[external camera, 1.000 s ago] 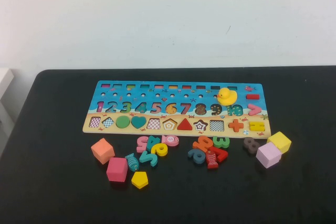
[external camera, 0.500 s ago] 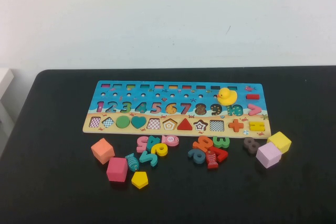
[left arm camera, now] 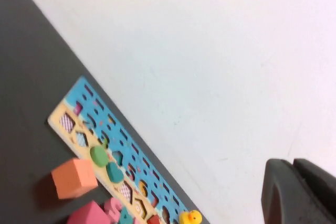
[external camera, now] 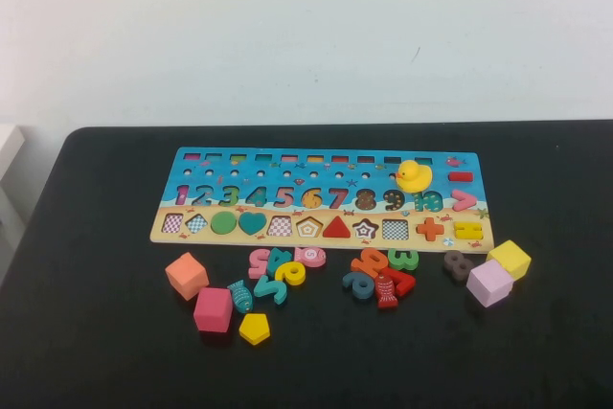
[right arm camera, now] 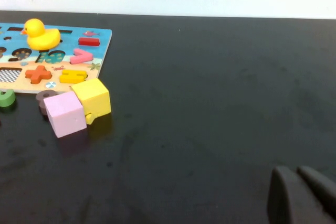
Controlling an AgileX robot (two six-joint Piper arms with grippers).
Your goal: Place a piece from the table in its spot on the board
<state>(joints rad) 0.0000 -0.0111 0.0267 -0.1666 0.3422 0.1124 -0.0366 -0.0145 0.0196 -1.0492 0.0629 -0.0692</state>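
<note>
The number and shape puzzle board (external camera: pixel 321 200) lies across the middle of the black table. Loose pieces lie in front of it: an orange cube (external camera: pixel 187 275), a magenta cube (external camera: pixel 213 309), a yellow pentagon (external camera: pixel 255 329), a teal fish (external camera: pixel 240 295), two clusters of numbers (external camera: pixel 283 265) (external camera: pixel 381 273), a brown 8 (external camera: pixel 458 264), a lilac cube (external camera: pixel 489 283) and a yellow cube (external camera: pixel 510 259). Neither gripper shows in the high view. My left gripper (left arm camera: pixel 293 182) is shut and empty, raised off to the board's left. My right gripper (right arm camera: pixel 296 182) is shut and empty, high over bare table right of the cubes.
A yellow rubber duck (external camera: pixel 414 176) stands on the board's right part, over the number 10. The table's (external camera: pixel 556 352) right side is bare black surface. A white wall rises behind the table. The orange cube (left arm camera: pixel 74 177) and the board (left arm camera: pixel 105 145) show in the left wrist view.
</note>
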